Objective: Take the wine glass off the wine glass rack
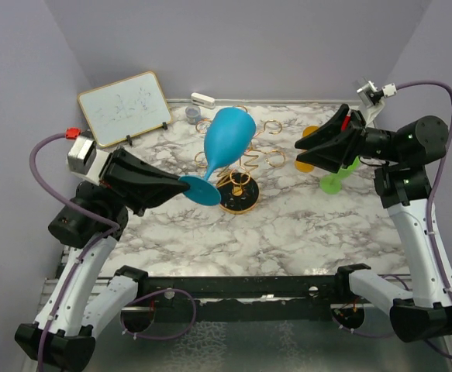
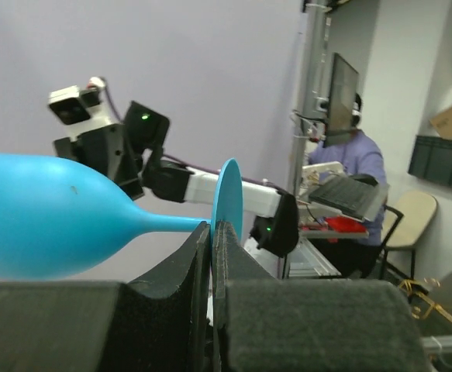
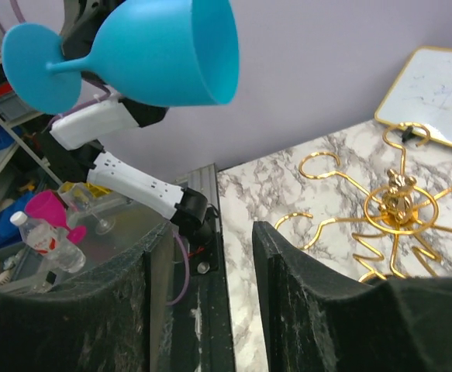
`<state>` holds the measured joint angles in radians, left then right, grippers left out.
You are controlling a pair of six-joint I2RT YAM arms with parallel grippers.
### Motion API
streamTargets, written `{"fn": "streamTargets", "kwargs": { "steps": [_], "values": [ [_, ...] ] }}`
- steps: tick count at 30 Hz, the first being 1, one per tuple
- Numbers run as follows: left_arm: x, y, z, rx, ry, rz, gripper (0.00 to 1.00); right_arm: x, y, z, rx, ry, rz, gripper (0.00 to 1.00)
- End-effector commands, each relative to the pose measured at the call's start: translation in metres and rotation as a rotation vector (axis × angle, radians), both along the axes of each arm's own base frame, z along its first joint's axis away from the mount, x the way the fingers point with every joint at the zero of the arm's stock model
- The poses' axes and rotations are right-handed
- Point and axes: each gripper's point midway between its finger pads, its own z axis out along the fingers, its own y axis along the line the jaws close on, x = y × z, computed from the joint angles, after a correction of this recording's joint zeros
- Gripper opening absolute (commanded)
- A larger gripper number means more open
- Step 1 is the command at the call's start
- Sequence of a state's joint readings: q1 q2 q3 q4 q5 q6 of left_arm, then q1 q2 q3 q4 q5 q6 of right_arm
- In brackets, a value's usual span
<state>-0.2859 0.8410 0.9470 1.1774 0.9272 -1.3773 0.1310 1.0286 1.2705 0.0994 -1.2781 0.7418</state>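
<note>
Left hand (image 1: 181,184), at centre left of frame, grips the blue wine glass (image 1: 227,139) by its foot, tilted above the wine glass rack (image 1: 245,203) at centre; right hand (image 1: 303,153), upper right, stands parted and empty.

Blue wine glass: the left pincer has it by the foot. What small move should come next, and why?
Probably hold the blue wine glass up by its foot while the right pincer comes in to take its bowl, then let go with the left. The left pincer is shut on the rim of the foot, and the glass lies tilted in the air with its bowl above the gold rack. Gripping the bowl before letting go of the foot looks safer.
</note>
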Motion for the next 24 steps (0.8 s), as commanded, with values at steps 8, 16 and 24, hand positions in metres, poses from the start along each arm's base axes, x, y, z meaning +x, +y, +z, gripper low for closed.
{"fn": "streamTargets", "kwargs": {
  "steps": [8,16,24],
  "values": [
    [-0.057,0.009,-0.033,0.018,-0.141,-0.243,0.00,-0.036,0.011,0.014,0.003,-0.125,0.183,0.52],
    [-0.063,0.009,-0.036,0.016,-0.145,-0.264,0.00,-0.039,0.043,0.016,0.013,-0.120,0.328,0.56],
    [-0.072,0.012,-0.033,0.006,-0.171,-0.265,0.00,-0.039,0.056,0.009,0.026,-0.110,0.337,0.56]
  ]
}}
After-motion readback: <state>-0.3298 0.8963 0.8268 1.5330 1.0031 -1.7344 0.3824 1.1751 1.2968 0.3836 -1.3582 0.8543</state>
